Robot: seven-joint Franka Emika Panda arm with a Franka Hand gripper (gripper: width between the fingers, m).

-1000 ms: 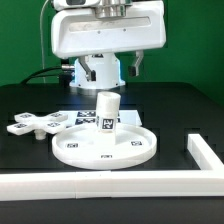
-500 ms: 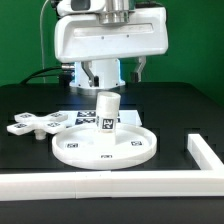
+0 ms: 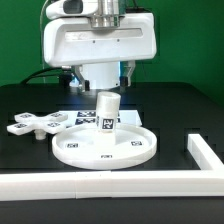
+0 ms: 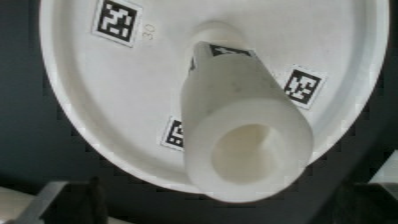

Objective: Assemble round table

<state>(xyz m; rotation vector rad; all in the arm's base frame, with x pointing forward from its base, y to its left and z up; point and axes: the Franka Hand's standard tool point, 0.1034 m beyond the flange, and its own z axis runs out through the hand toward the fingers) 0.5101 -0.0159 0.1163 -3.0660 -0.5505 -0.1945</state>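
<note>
The large rimmed round disc (image 3: 103, 143) lies flat on the black table. The short cylindrical post (image 3: 106, 110) stands upright on its middle. In the wrist view the post (image 4: 240, 110) rises from the disc (image 4: 107, 90) toward the camera. The small cross-shaped piece (image 3: 31, 124) lies on the table at the exterior view's left of the disc. My gripper (image 3: 103, 75) hangs above the post, open and empty. In the wrist view its dark fingers (image 4: 75, 203) stand wide apart on either side of the post's top, and the gripper (image 4: 228, 208) touches nothing.
The marker board (image 3: 78, 118) lies flat behind the disc. The long white border rail (image 3: 120, 183) runs along the front and turns up the exterior view's right side (image 3: 205, 152). A green wall stands behind.
The gripper has shifted toward the exterior view's left and now hangs over the post, slightly to its left. The disc, post and cross-shaped piece have not moved.
</note>
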